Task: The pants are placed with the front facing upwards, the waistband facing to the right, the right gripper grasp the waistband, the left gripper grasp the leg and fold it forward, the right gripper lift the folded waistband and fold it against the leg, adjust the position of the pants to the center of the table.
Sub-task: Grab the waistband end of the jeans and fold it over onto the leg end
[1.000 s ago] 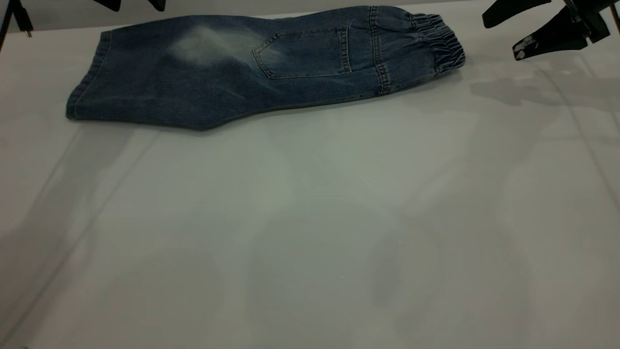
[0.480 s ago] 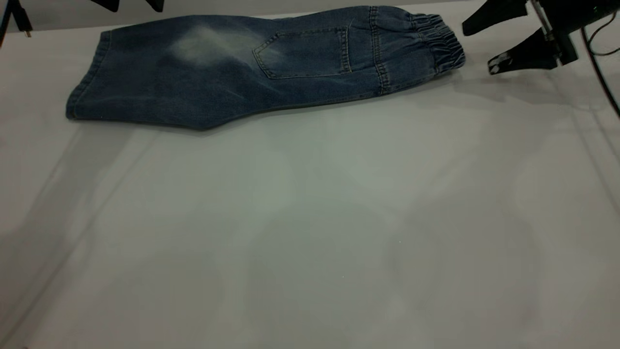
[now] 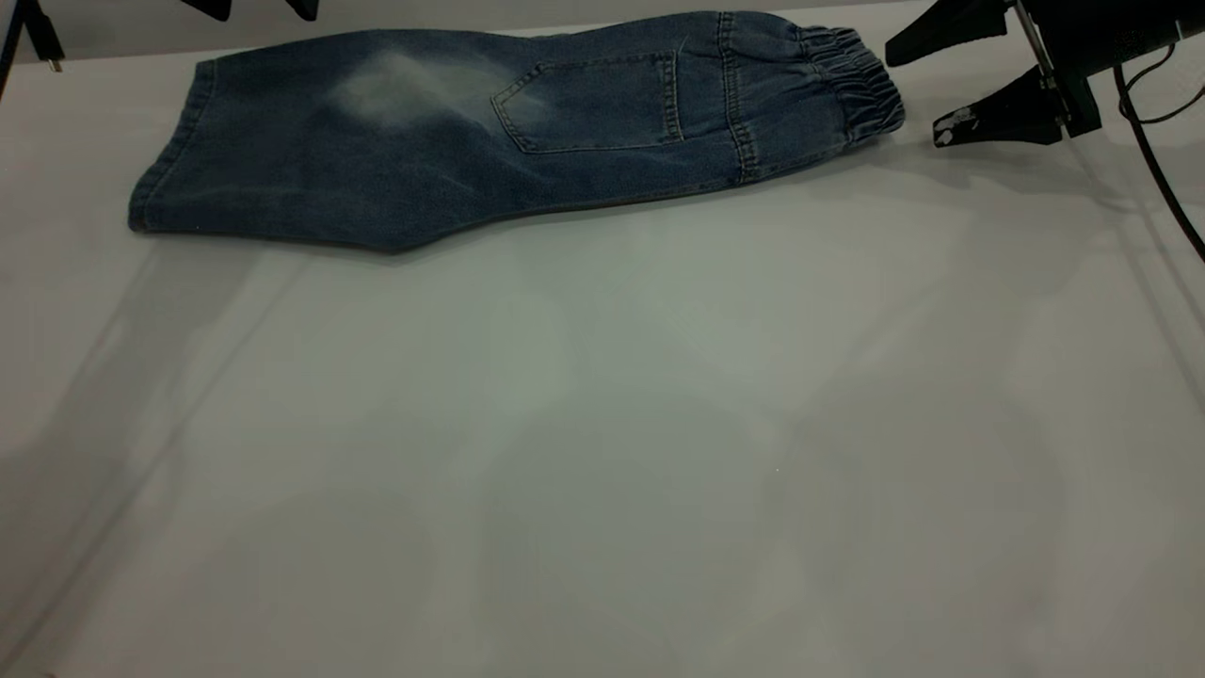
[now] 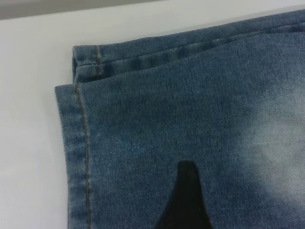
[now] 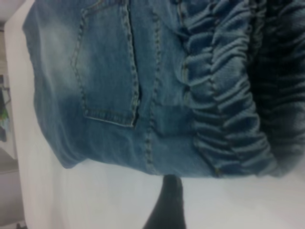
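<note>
Pants [image 3: 490, 141]: soft, limp denim, lying folded on surface [image 3: 602, 424]. Am aiming my right end effector [image 3: 913, 89], jaws spread, empty, at bunched waistband [image 3: 852, 80], thickest hold. Left end effector [image 4: 186, 200]: open, empty.

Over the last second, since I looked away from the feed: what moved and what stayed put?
The right gripper, jaws open, moved left and slightly down toward the waistband; it is now just beside it, not touching, and has grasped nothing. The pants lie unchanged, folded lengthwise at the table's far edge. The left gripper stayed at the top edge above the leg.
</note>
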### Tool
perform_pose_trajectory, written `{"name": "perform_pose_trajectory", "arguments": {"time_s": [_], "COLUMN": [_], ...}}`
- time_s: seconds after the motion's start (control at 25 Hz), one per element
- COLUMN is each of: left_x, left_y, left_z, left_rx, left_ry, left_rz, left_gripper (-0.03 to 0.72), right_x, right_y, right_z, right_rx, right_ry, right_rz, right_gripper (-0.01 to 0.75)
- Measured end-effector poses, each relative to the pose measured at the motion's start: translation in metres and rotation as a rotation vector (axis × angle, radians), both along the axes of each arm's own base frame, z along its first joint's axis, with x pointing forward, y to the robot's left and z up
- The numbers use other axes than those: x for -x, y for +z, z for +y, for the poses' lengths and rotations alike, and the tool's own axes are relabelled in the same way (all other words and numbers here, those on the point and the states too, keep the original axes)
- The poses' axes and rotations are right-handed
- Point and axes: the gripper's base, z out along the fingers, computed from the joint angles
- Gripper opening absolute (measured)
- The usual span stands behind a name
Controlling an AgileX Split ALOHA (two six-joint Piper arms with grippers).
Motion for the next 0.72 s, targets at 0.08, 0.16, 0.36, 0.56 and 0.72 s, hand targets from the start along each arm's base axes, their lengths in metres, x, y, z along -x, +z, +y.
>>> {"name": "perform_pose_trajectory", "arguments": {"time_s": [0.08, 0.16, 0.36, 0.56, 0.72], "left_x": [0.000, 0.000, 0.000, 0.000, 0.000], "left_y": [0.000, 0.000, 0.000, 0.000, 0.000], "left_z": [0.000, 0.000, 0.000, 0.000, 0.000], "left_rx": [0.000, 0.000, 0.000, 0.000, 0.000], "left_ry": [0.000, 0.000, 0.000, 0.000, 0.000], "left_rz": [0.000, 0.000, -0.001, 0.001, 0.001], "left_gripper": [0.538, 0.538, 0.538, 0.538, 0.538], "right_x": [-0.001, -0.001, -0.001, -0.001, -0.001], "right_y": [0.000, 0.000, -0.005, -0.011, -0.021], "right_z": [0.000, -0.001, 0.009, 0.013, 0.014], "right_rx": [-0.002, 0.003, 0.000, 0.000, -0.021], "right_ry": [-0.009, -0.014, -0.003, -0.008, -0.035], "right_rz": [-0.002, -0.004, -0.002, 0.007, 0.028], "right_gripper": [0.599, 0.598, 0.595, 0.595, 0.594]}}
